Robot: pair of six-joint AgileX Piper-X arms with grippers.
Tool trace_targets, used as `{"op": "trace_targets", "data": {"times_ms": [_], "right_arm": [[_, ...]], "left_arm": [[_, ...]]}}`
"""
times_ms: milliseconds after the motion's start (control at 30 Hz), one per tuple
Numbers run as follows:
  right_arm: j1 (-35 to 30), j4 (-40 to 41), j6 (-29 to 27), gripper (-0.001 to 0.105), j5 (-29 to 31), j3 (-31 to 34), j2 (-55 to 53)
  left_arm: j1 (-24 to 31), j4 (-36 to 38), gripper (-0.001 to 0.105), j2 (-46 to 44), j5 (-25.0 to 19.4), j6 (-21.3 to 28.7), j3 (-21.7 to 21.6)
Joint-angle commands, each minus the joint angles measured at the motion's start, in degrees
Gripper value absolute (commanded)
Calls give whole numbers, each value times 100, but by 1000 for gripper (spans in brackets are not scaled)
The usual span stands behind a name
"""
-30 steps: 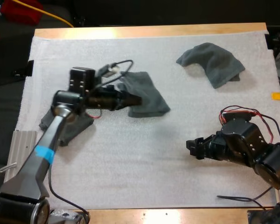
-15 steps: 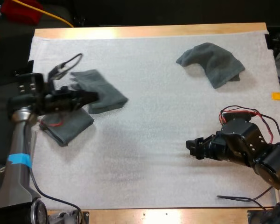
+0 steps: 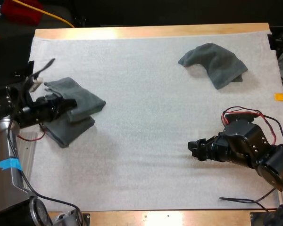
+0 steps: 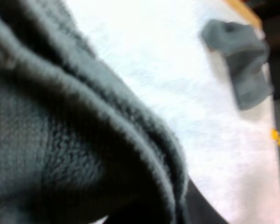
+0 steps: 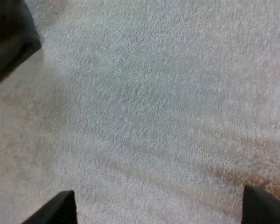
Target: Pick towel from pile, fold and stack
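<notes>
My left gripper (image 3: 68,106) is shut on a folded dark grey-green towel (image 3: 78,97) and holds it over another folded towel (image 3: 68,129) at the mat's left edge. Up close, the held towel (image 4: 60,140) hangs in thick folds right before the left wrist camera. A crumpled towel (image 3: 216,62) lies at the far right of the mat, and the same crumpled towel (image 4: 240,56) shows beyond the held one. My right gripper (image 3: 194,149) is held up at the right, open over bare mat, its fingertips (image 5: 60,207) wide apart.
The white mat (image 3: 151,108) covers the table between the towels. A wooden edge (image 3: 146,32) runs along the far side. A dark towel corner (image 5: 9,37) shows ahead of the right gripper.
My left gripper has carried the folded towel leftward across the mat, from near the centre to over the folded towel at the left edge. The right arm has stayed still.
</notes>
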Motion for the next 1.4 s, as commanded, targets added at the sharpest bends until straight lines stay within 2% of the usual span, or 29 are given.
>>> {"op": "trace_targets", "data": {"times_ms": [0,300,567,700,900,1133,1233,1367], "right_arm": [[12,44,-66,69,-28,-34,-30],[12,44,-113,69,-28,-34,-30],[12,7,-169,69,-28,-34,-30],[12,7,-169,69,-28,-34,-30],[12,7,-169,69,-28,-34,-30],[12,7,-169,69,-28,-34,-30],[12,7,-169,69,-28,-34,-30],[12,7,-169,69,-28,-34,-30]], "left_arm": [[44,-123,0,-79,-61,76,63],[564,-266,0,-68,-97,-98,119],[574,-205,0,-68,-282,-41,177],[574,-206,0,-50,-614,0,417],[574,-214,0,-11,-720,16,742],[574,119,1,-11,-1456,125,772],[574,219,18,-11,-1702,125,772],[574,466,56,-11,-2158,134,715]]}}
